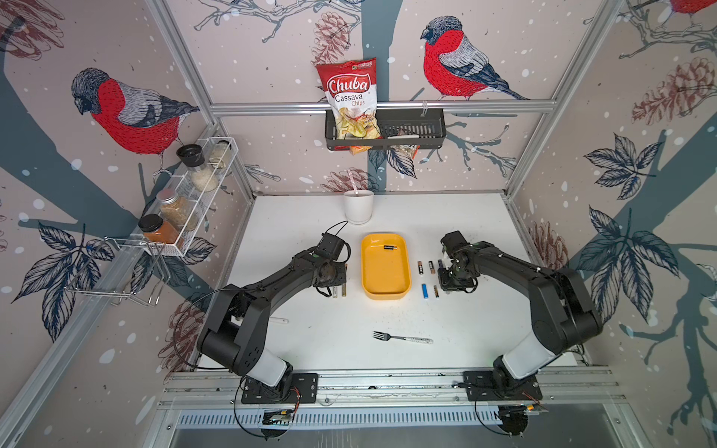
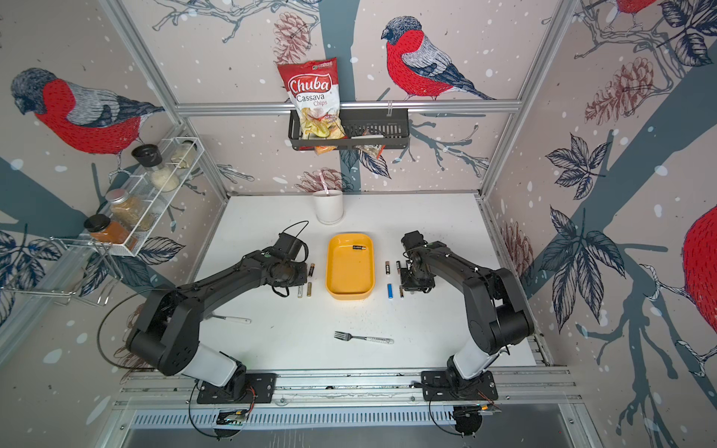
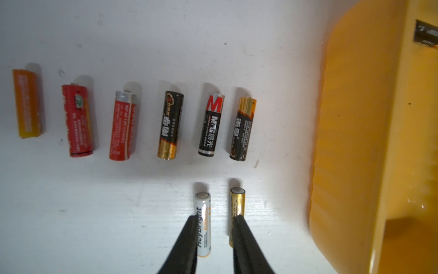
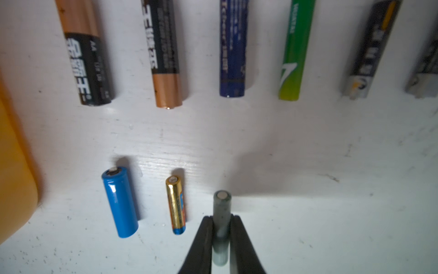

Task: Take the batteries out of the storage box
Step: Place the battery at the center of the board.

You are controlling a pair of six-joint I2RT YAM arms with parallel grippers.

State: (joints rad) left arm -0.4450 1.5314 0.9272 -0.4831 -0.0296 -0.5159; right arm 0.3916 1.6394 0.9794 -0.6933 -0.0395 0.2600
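The yellow storage box (image 1: 386,289) (image 2: 349,289) sits mid-table, with one black battery (image 1: 390,247) (image 3: 426,35) lying at its far end. My left gripper (image 3: 216,217) (image 1: 338,286) hovers left of the box, jaws apart. A white battery (image 3: 203,225) lies between them against one finger, and a gold battery (image 3: 237,206) is partly under the other. Several more batteries (image 3: 170,125) lie in a row beyond. Right of the box, my right gripper (image 4: 221,227) (image 1: 450,282) is shut on a grey battery (image 4: 221,206) just above the table, beside a blue one (image 4: 119,201) and a small gold one (image 4: 176,205).
A fork (image 1: 403,338) lies in front of the box and a white cup (image 1: 358,205) stands behind it. A white-handled utensil (image 2: 232,319) pokes out under the left arm. A spice rack (image 1: 186,198) hangs on the left wall, a black basket (image 1: 411,128) with a chips bag at the back.
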